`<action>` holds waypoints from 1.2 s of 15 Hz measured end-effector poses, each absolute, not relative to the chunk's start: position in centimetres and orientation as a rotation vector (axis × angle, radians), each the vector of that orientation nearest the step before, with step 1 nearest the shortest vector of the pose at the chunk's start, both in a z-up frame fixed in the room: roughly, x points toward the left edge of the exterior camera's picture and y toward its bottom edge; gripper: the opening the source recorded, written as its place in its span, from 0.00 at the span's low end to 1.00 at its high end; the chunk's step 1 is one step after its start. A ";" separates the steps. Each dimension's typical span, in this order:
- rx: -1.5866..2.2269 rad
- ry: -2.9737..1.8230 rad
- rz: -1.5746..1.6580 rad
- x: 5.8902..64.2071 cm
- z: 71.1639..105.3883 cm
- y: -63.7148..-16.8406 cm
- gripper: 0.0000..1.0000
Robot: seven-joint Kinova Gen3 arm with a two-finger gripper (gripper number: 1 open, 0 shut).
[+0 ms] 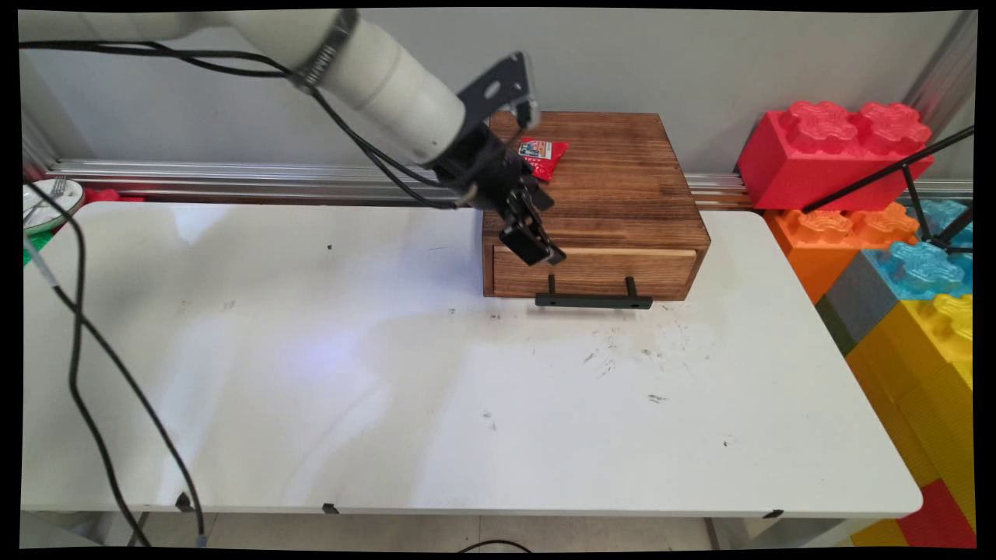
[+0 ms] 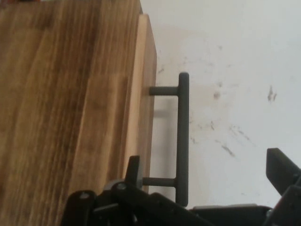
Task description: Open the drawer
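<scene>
My tool (image 2: pixel 202 181) hangs spread wide over the black handle (image 2: pixel 183 136) of the wooden drawer box (image 1: pixel 595 210) on the table (image 1: pixel 389 389); descending off-centre, I reckon, could jam a finger against the drawer front (image 1: pixel 595 272).

Grainy wooden drawer box (image 1: pixel 615 179), matt black handle (image 1: pixel 593 299)

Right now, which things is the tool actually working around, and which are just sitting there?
In play:
- tool, open, over the drawer front
- black handle, between the open fingers, not yet gripped
- wooden drawer box

Lying about:
- red packet on top of the box
- big toy bricks stacked right of the table
- plate with fork at the far left edge
</scene>
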State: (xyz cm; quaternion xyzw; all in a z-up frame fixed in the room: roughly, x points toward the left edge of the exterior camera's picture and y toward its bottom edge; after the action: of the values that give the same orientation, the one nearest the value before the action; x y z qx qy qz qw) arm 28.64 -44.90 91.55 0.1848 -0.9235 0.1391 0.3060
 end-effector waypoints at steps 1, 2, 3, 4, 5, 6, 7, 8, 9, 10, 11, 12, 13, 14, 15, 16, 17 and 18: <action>0.477 -2.467 0.364 28.0 90.9 -45.3 1.00; 0.465 -2.487 0.359 27.4 90.2 -45.8 1.00; 0.456 -2.503 0.356 26.9 89.6 -46.1 1.00; 0.441 -2.521 0.355 26.3 88.9 -46.5 1.00; 0.429 -2.538 0.352 25.8 88.3 -46.9 1.00; 0.419 -2.551 0.349 25.4 87.7 -47.2 1.00; 0.407 -2.567 0.344 24.9 87.1 -47.5 1.00; 0.399 -2.578 0.341 24.5 86.6 -47.7 1.00; 0.391 -2.588 0.337 24.2 86.2 -47.8 1.00; 0.381 -2.600 0.333 23.8 85.6 -48.1 1.00; 0.373 -2.607 0.327 23.4 85.2 -48.2 1.00; 0.367 -2.615 0.323 23.2 84.8 -48.3 1.00; 0.359 -2.623 0.318 22.9 84.4 -48.4 1.00; 0.352 -2.630 0.315 22.6 83.9 -48.5 1.00; 0.347 -2.635 0.313 22.4 83.6 -48.6 1.00; 0.345 -2.637 0.312 22.2 83.4 -48.7 1.00; 0.341 -2.641 0.309 22.0 83.1 -48.7 1.00; 0.340 -2.644 0.308 21.9 82.9 -48.8 1.00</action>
State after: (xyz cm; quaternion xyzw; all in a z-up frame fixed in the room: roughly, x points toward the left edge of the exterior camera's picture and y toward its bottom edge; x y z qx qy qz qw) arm 21.88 -48.79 82.89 0.1233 -0.9595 0.1118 0.2272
